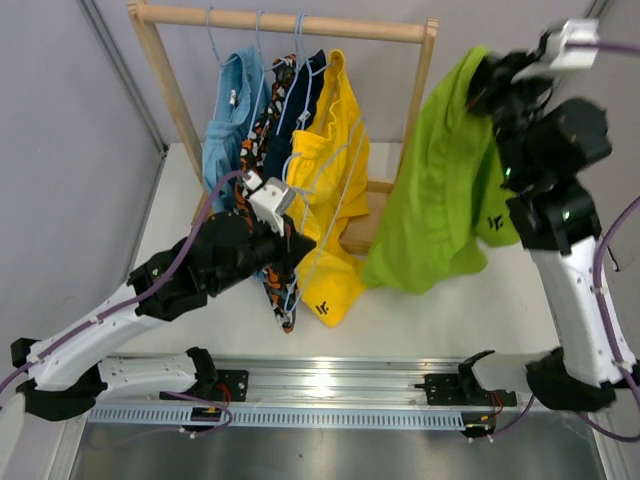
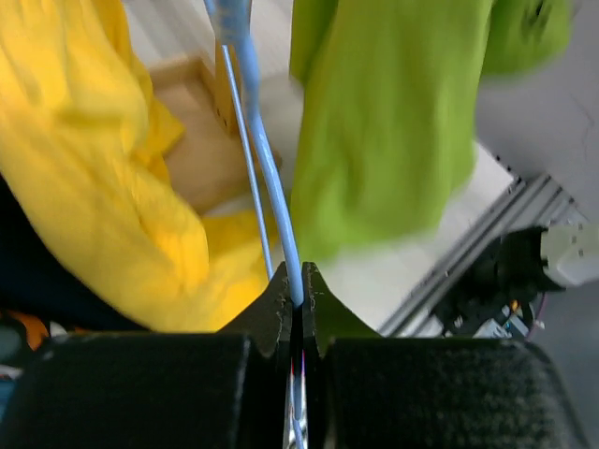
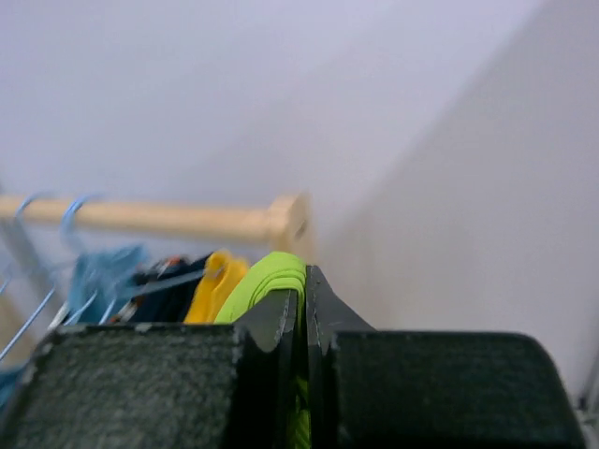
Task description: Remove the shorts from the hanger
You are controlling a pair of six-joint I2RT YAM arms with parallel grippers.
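The lime green shorts (image 1: 440,190) hang free to the right of the wooden rack, off any hanger, their waistband pinched in my raised right gripper (image 1: 482,72), which is shut on them (image 3: 304,285). The lime waistband (image 3: 267,281) bulges beside its left finger. My left gripper (image 1: 300,245) is shut on the thin blue wire of an empty hanger (image 2: 271,178), clamped at the fingertips (image 2: 301,285). Yellow shorts (image 1: 325,170), navy shorts (image 1: 298,110), camouflage shorts (image 1: 268,125) and light blue shorts (image 1: 225,130) hang on blue hangers from the rail.
The wooden rack's top rail (image 1: 300,22) and right post (image 1: 420,90) stand at the back of the white table, its base (image 1: 375,215) behind the green shorts. A metal rail (image 1: 320,385) runs along the near edge. Grey walls close in on both sides.
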